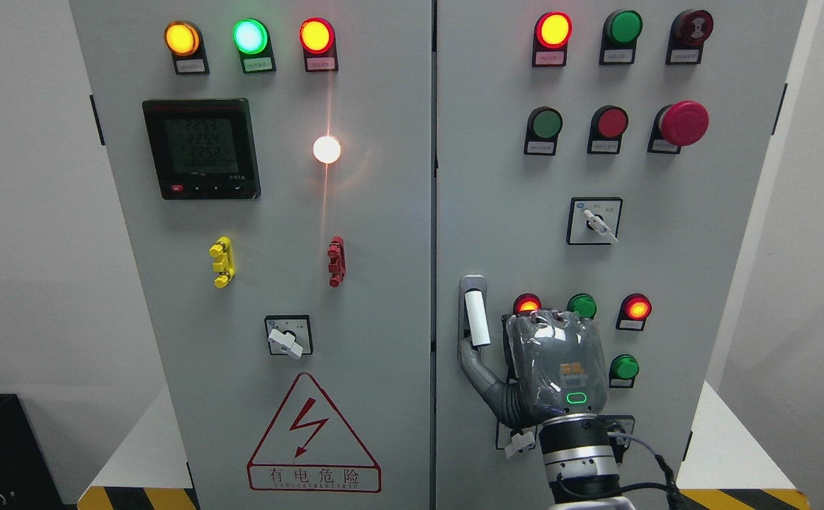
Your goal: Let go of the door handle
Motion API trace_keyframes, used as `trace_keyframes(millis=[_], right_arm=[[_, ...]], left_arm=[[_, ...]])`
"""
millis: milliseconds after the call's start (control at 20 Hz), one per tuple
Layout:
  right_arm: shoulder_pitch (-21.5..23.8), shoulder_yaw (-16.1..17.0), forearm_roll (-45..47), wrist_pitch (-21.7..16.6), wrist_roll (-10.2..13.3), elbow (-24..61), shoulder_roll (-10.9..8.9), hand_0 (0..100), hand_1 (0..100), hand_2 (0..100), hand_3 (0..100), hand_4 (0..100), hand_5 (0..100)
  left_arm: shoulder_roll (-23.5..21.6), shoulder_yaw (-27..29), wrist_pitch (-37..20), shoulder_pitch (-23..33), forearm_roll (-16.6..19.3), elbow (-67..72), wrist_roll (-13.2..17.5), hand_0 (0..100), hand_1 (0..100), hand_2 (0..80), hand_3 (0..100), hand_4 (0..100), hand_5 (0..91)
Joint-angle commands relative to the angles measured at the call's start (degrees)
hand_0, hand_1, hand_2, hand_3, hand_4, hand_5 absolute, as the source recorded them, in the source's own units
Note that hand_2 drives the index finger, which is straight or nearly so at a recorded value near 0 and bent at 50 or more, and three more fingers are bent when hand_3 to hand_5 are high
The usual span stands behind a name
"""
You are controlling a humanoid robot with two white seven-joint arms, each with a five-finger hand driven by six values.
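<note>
1. the right hand [557, 368], grey and wrapped in clear film, is seen from behind near the lower left of the right grey metal cabinet door [702, 212]; its thumb reaches toward the foot of the white and grey door handle [475, 319], close by the door's left edge.
2. whether the fingers are curled or released cannot be told; they are hidden by the palm.
3. if the thumb is still hooked, a backward pull could drag the door open.
4. a sideways withdrawal could bump the green round push button [624, 367] or the lit red lamp [527, 304] beside it.
</note>
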State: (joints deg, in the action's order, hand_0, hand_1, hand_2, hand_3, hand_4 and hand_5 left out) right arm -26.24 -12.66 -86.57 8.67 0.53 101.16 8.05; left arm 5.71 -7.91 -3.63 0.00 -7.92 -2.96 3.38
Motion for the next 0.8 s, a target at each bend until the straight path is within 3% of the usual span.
trace_keyframes(millis=[0,751], right_arm=[[0.0,0.3,0.0,0.0,0.1,0.0,0.03,47,28,92,100,94,93],[0.0,0.3,0.1,0.0,0.3,0.3,0.03,47,27,92,100,94,94]], left_arm=[[0.0,0.0,0.0,1.1,0.0,0.0,0.0,12,56,0.0,0,0,0.0],[0.0,0.0,0.0,1.1,-0.1,0.0,0.0,12,56,0.0,0,0,0.0]])
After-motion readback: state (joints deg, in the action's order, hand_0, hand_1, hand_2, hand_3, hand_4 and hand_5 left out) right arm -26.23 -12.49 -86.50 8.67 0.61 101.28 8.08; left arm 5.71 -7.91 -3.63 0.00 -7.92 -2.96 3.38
